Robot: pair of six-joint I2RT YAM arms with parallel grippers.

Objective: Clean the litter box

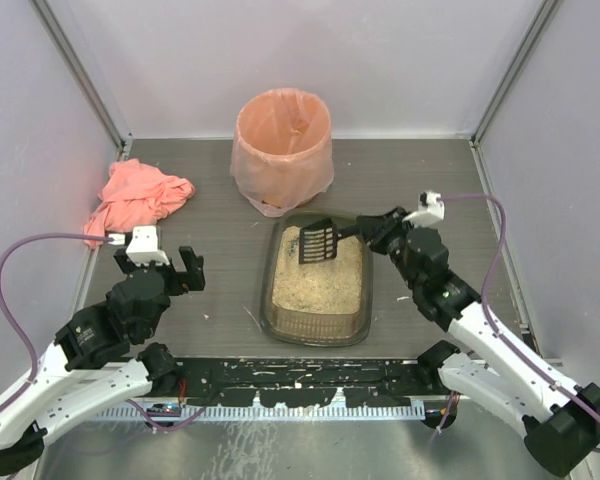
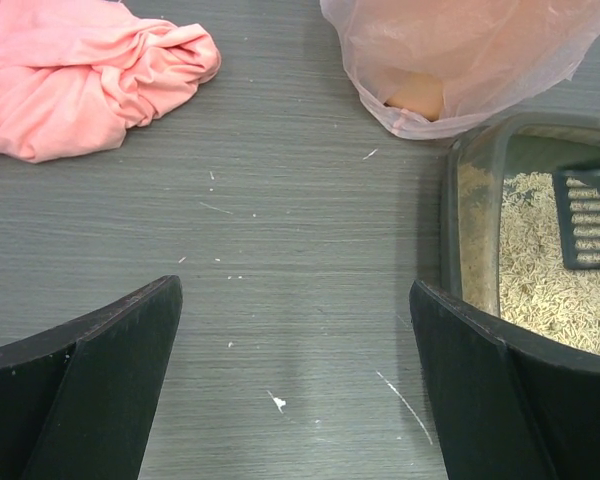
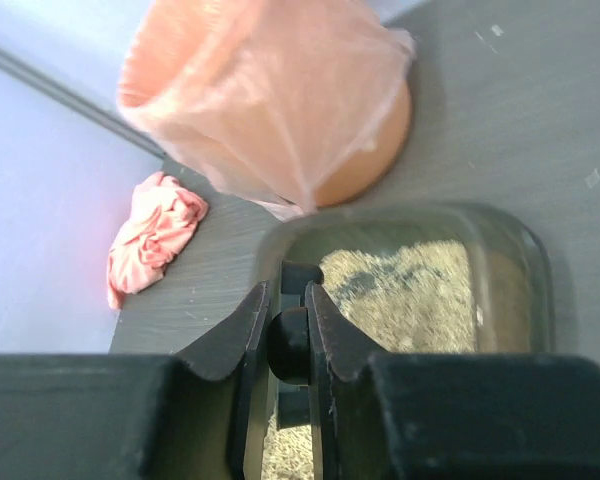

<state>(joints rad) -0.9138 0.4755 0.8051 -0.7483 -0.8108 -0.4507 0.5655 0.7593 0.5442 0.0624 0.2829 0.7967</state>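
Observation:
The litter box [image 1: 272, 300] is a dark translucent tray with beige granules in the middle of the table, also seen in the left wrist view [image 2: 470, 230] and the right wrist view [image 3: 535, 260]. A black slotted scoop [image 1: 318, 243] is held up above the granules at the tray's far end, and its head shows at the right edge of the left wrist view [image 2: 590, 215]. My right gripper [image 1: 365, 232] is shut on the scoop's handle [image 3: 288, 345], with both jaws pressed on its rounded end [image 3: 287, 295]. My left gripper [image 2: 295, 290] hangs open over bare table, left of the tray [image 1: 158, 268].
A round bin [image 1: 283, 150] lined with a peach bag stands just behind the tray. A crumpled pink cloth [image 1: 135, 198] lies at the back left near the wall. White specks dot the grey table [image 2: 280, 200]. Frame walls close in left, right and back.

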